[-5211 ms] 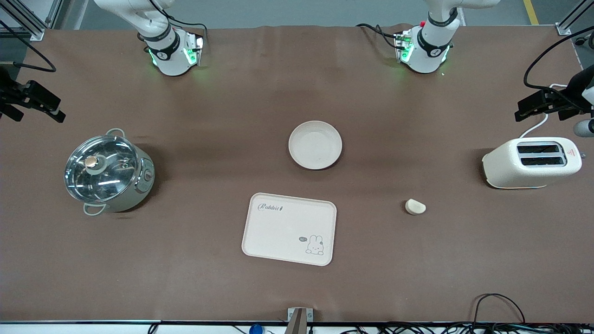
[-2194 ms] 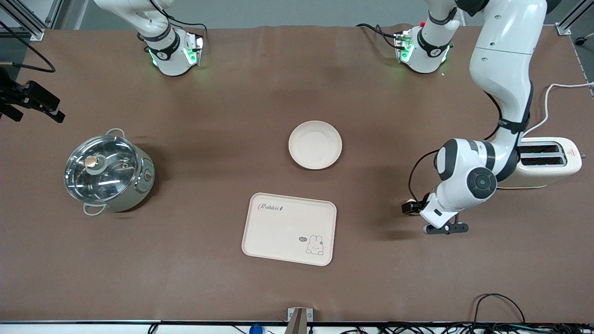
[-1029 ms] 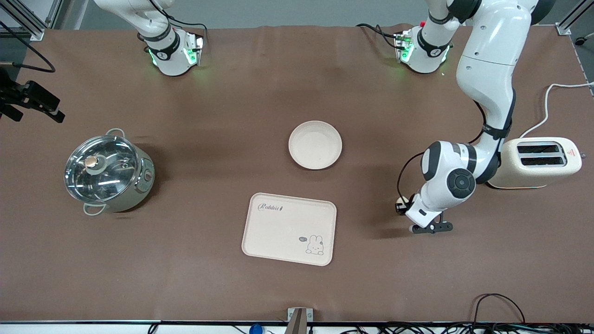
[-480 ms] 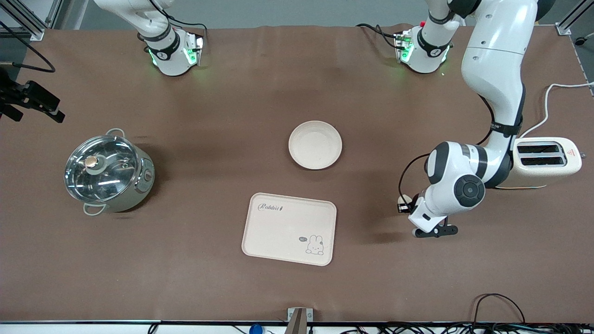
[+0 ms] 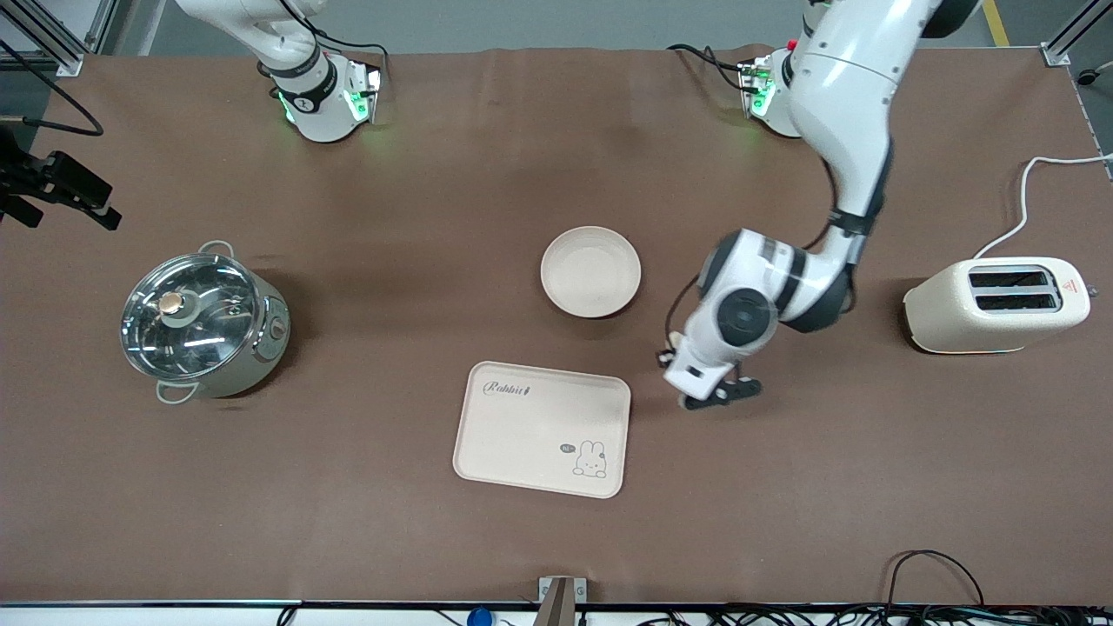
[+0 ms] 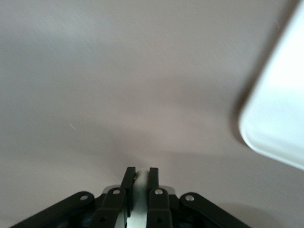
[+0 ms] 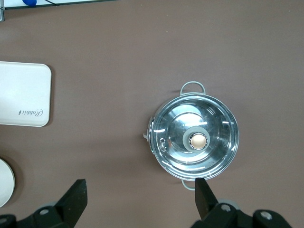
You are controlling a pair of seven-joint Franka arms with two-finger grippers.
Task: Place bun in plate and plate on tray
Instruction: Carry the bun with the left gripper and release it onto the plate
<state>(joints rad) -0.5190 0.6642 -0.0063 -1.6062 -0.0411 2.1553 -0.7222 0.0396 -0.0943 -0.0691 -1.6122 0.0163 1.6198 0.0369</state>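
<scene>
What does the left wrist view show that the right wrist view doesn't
Only the left wrist view shows the left claw, its two fingers drawn close on a pale sliver that looks like the bun, over bare table. Only the right wrist view shows the lidded pot, an edge of the plate, the tray's "Rabbit" mark, and the right claw wide open above the pot. Both show the brown table and a corner of the tray.
</scene>
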